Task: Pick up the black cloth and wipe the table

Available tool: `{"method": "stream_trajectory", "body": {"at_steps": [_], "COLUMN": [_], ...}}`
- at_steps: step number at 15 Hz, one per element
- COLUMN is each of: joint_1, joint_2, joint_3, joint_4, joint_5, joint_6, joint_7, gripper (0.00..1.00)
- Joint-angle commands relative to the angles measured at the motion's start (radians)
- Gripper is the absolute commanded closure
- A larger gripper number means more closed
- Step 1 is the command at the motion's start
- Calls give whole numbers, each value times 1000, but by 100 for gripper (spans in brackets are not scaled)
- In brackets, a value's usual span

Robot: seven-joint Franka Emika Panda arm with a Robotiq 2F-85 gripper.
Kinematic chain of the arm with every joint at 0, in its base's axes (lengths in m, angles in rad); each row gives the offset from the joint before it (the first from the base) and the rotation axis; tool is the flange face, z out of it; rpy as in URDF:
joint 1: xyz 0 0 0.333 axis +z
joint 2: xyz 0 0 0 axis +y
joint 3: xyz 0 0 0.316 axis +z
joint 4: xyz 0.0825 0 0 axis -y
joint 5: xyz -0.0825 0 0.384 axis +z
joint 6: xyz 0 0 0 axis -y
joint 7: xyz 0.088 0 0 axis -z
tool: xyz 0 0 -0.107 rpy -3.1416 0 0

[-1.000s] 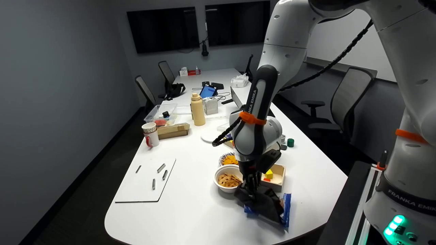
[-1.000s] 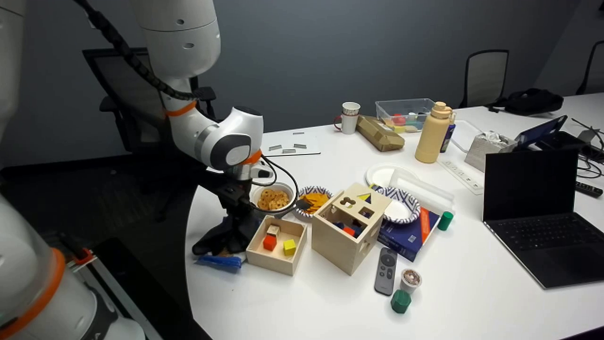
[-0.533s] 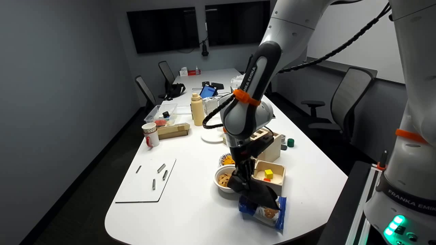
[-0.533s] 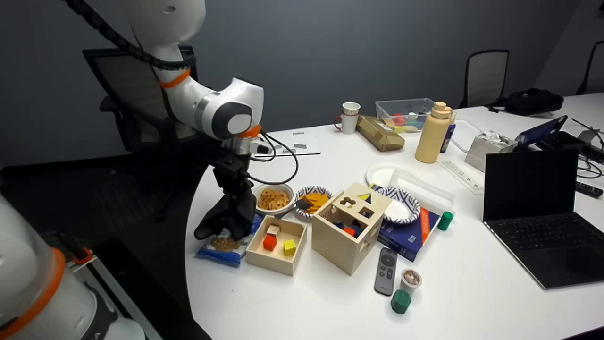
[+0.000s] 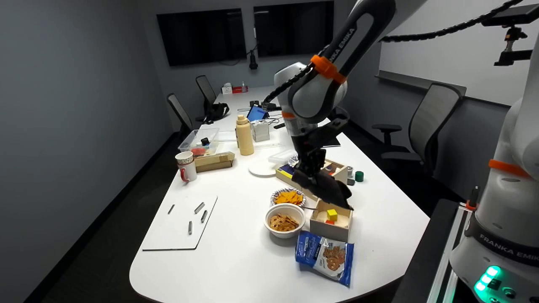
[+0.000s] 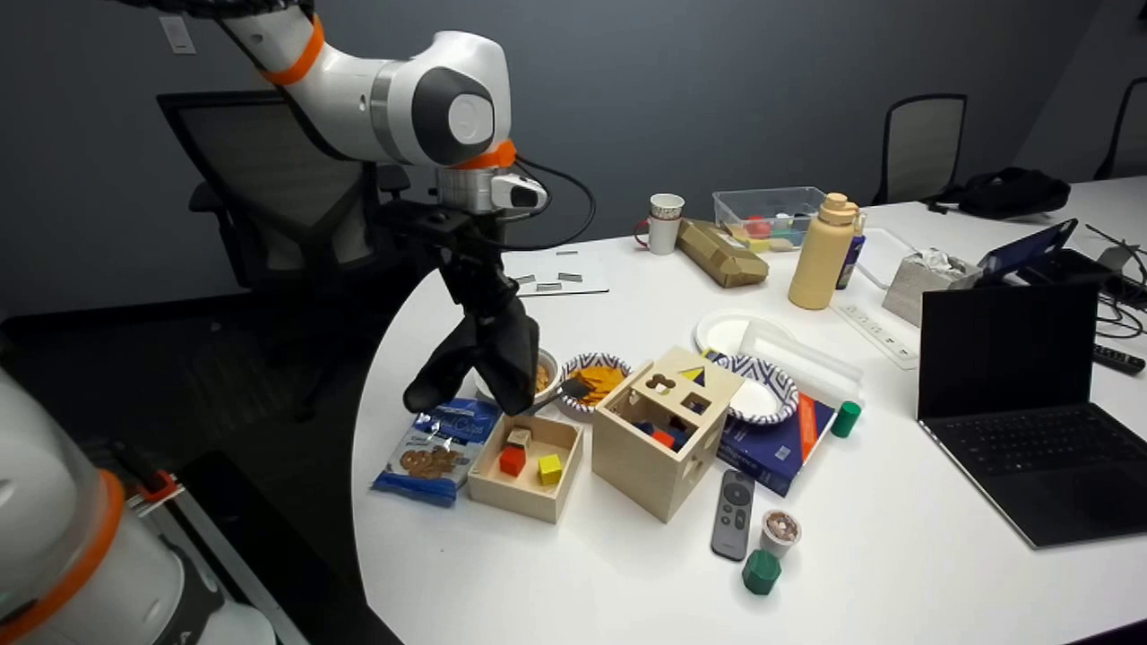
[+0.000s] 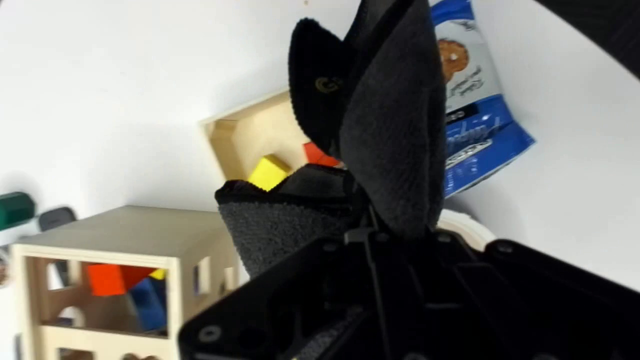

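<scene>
The black cloth hangs in folds from my gripper and shows in both exterior views (image 5: 326,189) (image 6: 506,358). My gripper (image 5: 312,166) (image 6: 488,300) is shut on the cloth and holds it above the objects on the white table (image 5: 236,265) (image 6: 627,582). In the wrist view the cloth (image 7: 395,115) spreads out from the fingertips (image 7: 385,235) in several lobes. It covers part of the wooden tray (image 7: 270,120) and part of the blue snack bag (image 7: 485,135) below. The fingertips themselves are largely hidden by the dark cloth.
The snack bag lies flat near the table's end (image 5: 326,256). Beside it stand the wooden tray with blocks (image 6: 515,497), a cookie bowl (image 5: 284,231), a chip bowl (image 5: 288,198) and a wooden shape box (image 6: 636,466). A whiteboard with grey pieces (image 5: 168,235) lies across the table.
My gripper has lifted the cloth up off the snack bag and moved over the tray, toward the shape box. The bag, covered before, now shows fully in an exterior view.
</scene>
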Motion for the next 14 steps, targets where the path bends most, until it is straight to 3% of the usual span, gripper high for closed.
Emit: {"method": "stream_trajectory", "body": {"at_steps": [1,7,9,10,14], "joint_1": [-62,-213,-238,-224,-243], "joint_2": [-168,-195,-186,-165,-165], "joint_3": [-45,-90,-112,-94,-106], "joint_4": [-125,-252,-288,-241,-270], "joint_5": [-176,-355,-327,-312,-312], "joint_6": [-6,69,132,75,112], "joint_7": [152,326,310,285,287], "gripper": [98,98,98,91,91]}}
